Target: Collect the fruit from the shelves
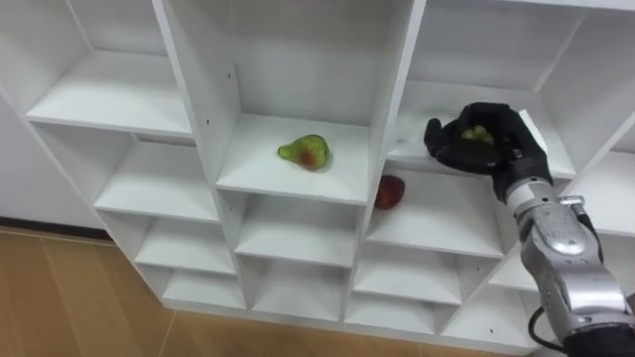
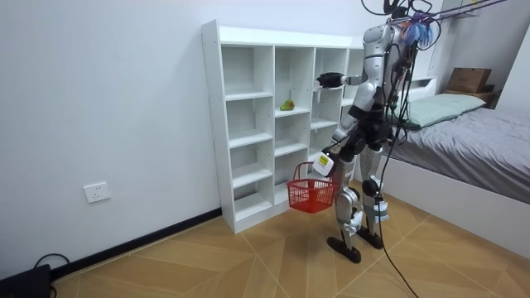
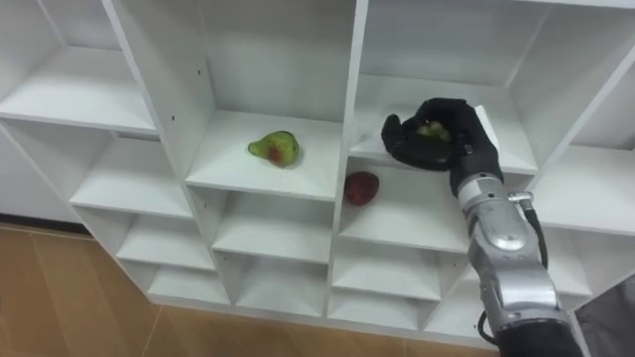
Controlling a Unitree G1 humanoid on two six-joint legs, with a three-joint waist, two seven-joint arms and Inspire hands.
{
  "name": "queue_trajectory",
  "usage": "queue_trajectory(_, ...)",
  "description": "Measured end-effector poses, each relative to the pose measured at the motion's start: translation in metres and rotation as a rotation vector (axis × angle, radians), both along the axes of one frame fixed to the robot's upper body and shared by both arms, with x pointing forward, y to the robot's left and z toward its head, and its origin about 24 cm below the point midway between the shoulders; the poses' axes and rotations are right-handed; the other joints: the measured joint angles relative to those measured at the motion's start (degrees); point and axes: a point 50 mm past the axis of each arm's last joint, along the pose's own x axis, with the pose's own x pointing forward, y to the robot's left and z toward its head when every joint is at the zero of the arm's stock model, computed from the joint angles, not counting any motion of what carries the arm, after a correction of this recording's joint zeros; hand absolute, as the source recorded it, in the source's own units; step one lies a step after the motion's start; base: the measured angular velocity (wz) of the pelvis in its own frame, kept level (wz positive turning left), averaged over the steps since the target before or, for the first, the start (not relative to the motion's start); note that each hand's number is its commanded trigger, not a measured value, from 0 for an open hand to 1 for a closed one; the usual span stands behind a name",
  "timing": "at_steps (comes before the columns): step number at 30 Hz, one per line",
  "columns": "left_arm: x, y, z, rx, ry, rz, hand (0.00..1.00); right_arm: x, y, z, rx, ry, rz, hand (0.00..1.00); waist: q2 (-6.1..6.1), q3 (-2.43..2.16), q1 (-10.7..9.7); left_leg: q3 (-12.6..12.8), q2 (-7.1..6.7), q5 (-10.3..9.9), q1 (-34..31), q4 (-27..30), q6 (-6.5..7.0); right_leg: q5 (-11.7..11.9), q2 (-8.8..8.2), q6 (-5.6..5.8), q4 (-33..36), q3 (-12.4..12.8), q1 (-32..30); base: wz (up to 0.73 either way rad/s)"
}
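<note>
At the mouth of an upper compt. in the white shelf unit [image 1: 260, 169], my right hand [image 1: 506, 147] is clamped round a small green fruit [image 1: 476, 132]. Fingers & thumb curl over it, so just a bit of green shows between them; can't tell what kind of fruit it is. The hand is raised off the shelf board, wrist & forearm coming in from lower right.

One compt. below, a red apple [image 1: 389, 191] sits at the left edge, right by the upright divider. Next col. to my left, a green pear [image 1: 306, 152] w/ a red blush lies on its side near the mid of its shelf, well apart from the hand.

Room view: I'm standing upright facing the unit, right arm stretched out at shoulder height. My left hand [image 2: 322, 165] hangs low by the hip, closed on the handle of a red basket [image 2: 312, 194] that dangles in front of my legs, above the wood floor [image 2: 248, 257]. A bed [image 2: 484, 136] is behind me.
</note>
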Motion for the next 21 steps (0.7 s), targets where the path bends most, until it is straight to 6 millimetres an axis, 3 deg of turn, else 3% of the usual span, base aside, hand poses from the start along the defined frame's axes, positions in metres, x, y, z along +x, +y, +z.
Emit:
queue_trajectory(7, 0.010, -0.005, 0.000, -0.011, -0.038, 0.038, 1.00, -0.014, 0.035, 0.002, 0.054, -0.024, 0.158, 1.00, 0.31, -0.15, -0.19, 0.20, 0.02, 0.00, -0.02, -0.69, 0.00, 0.00, 0.00, 0.01, -0.04, -0.01, -0.04, 0.00)
queue_trajectory(21, 0.048, -0.023, 0.003, -0.051, -0.131, -0.067, 1.00, -0.035, 0.066, -0.020, 0.023, 0.064, 0.347, 1.00, 0.14, -0.22, -0.26, 0.84, 0.13, 0.02, -1.83, 0.09, 0.02, 0.03, -0.03, -0.03, 0.35, 0.32, -2.09, -0.01)
